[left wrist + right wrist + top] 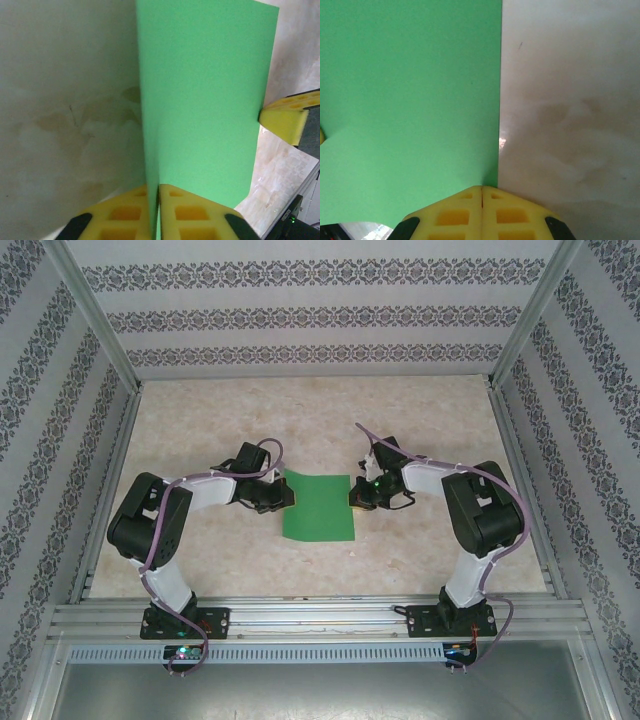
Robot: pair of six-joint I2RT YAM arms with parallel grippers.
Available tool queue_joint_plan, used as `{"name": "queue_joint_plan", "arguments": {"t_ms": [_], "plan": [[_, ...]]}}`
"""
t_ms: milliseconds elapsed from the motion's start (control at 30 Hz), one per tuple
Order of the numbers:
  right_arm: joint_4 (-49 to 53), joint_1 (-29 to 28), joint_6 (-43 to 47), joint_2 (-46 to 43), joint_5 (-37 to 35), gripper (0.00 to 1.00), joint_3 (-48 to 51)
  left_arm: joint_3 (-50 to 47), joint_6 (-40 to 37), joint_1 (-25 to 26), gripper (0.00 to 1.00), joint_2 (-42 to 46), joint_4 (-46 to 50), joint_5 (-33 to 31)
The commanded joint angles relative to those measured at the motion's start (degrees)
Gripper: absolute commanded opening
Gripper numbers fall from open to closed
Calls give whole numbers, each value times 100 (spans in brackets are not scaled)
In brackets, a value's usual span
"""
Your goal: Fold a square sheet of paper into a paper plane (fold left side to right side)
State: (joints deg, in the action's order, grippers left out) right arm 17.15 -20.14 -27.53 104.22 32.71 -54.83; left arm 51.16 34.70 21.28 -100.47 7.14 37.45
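Green sheet: 1 | left claw: 1, pinching it | right claw: 1, pressing on it

The square sheet of paper lies in the middle of the counter, the left gripper at its 9 o'clock edge, the right gripper at its 3 o'clock edge

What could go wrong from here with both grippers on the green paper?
The left gripper pinches the left edge of the square sheet of paper and the right gripper presses it down near the right edge; pulling apart could tear it or slip it free. The right gripper holds only the very edge, so that grip may let go. Carrying the left side over unevenly could skew the crease.
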Motion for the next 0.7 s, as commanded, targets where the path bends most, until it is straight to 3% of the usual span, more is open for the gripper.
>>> {"name": "queue_joint_plan", "arguments": {"t_ms": [0, 300, 667], "plan": [[120, -73, 16, 158, -250, 3, 34, 105, 44, -10, 18, 109, 101, 176], [249, -95, 107, 239, -473, 3, 60, 243, 369, 83, 45, 377, -188, 587], [156, -104, 76, 253, -467, 3, 95, 570, 733, 510, 60, 89, -719, 860]]}}
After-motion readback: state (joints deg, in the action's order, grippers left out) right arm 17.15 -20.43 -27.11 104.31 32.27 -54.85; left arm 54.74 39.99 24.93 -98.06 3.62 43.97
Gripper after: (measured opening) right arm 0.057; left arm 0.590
